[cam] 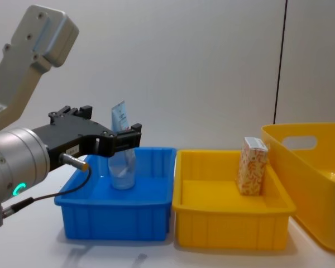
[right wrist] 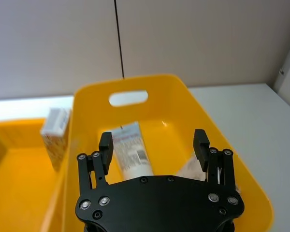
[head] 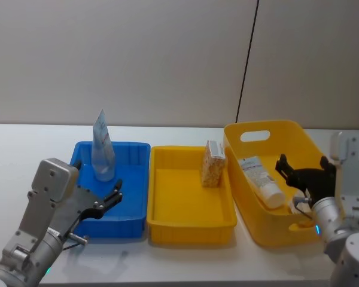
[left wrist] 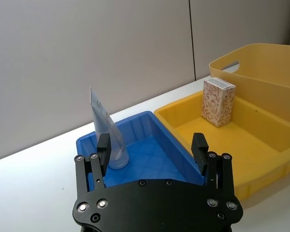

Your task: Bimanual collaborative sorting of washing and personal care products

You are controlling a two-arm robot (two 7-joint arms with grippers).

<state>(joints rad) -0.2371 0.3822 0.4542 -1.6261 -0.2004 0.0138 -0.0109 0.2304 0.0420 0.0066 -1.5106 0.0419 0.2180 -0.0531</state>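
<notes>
A pale blue-and-white tube (head: 102, 150) stands cap-down at the back of the blue bin (head: 134, 224). My left gripper (head: 111, 197) hovers open over that bin's front part, nothing between its fingers; the tube (left wrist: 108, 140) rises just beyond one fingertip (left wrist: 104, 143). An orange-speckled carton (head: 213, 163) stands upright at the back right of the shallow yellow tray (head: 191, 230). A second tube (head: 261, 179) lies slanted inside the deep yellow basket (head: 251, 224). Above the basket my right gripper (head: 305, 171) is open and empty, with the tube (right wrist: 133, 152) below it.
The bin, tray and basket stand side by side on a white table (head: 24, 149) against a grey wall. The basket (right wrist: 87, 92) has high walls with a handle slot. Something white (right wrist: 192, 166) lies in it beside the tube.
</notes>
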